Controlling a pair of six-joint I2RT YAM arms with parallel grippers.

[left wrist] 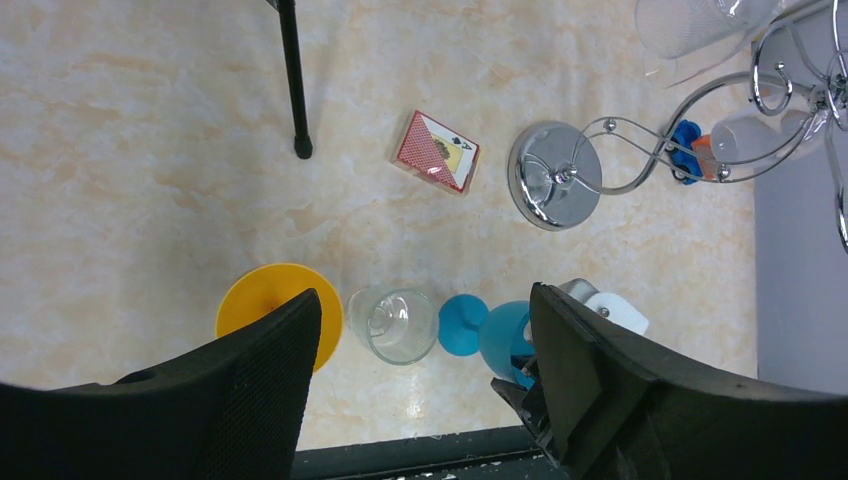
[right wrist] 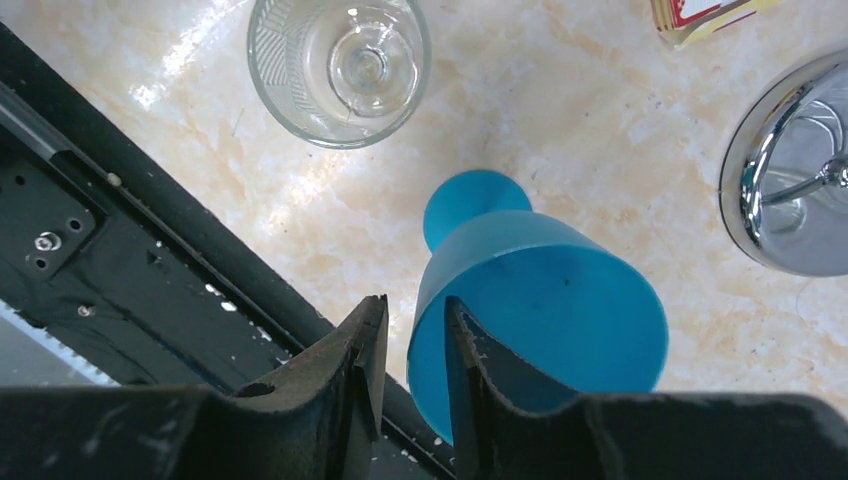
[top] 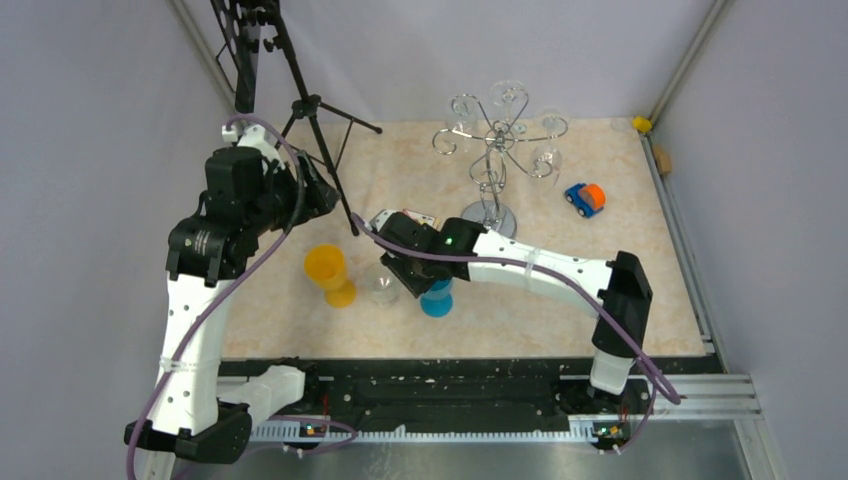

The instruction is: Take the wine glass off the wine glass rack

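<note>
The blue wine glass (right wrist: 540,320) is off the wine glass rack (top: 495,150) and down on the table (top: 560,320), right at the tips of the right gripper (right wrist: 410,330). Its fingers (right wrist: 350,350) sit astride the rim, one outside the bowl and one inside. A sliver of tabletop shows between the outer finger and the blue wall, so they stand slightly apart, not pinching it. Taking it by the rim makes sense to me: the glass can land on its foot without the fingers meeting the table. It looks to stand upright, mouth up toward the fingers and foot flat on the marble below them, with its long axis running foot to rim, straight up.

Just beyond the fingertips stands a clear glass (right wrist: 340,65), and past that a yellow goblet (top: 330,275). The three make a row near the front edge, which I take to be the spot for unloaded glasses. The rack stands off on the inner finger's side, with a hanging glass (left wrist: 690,25) on one of its arms. The left gripper (left wrist: 425,300) hovers high over the row, fingers wide apart and empty, probably kept clear of the other arm
</note>
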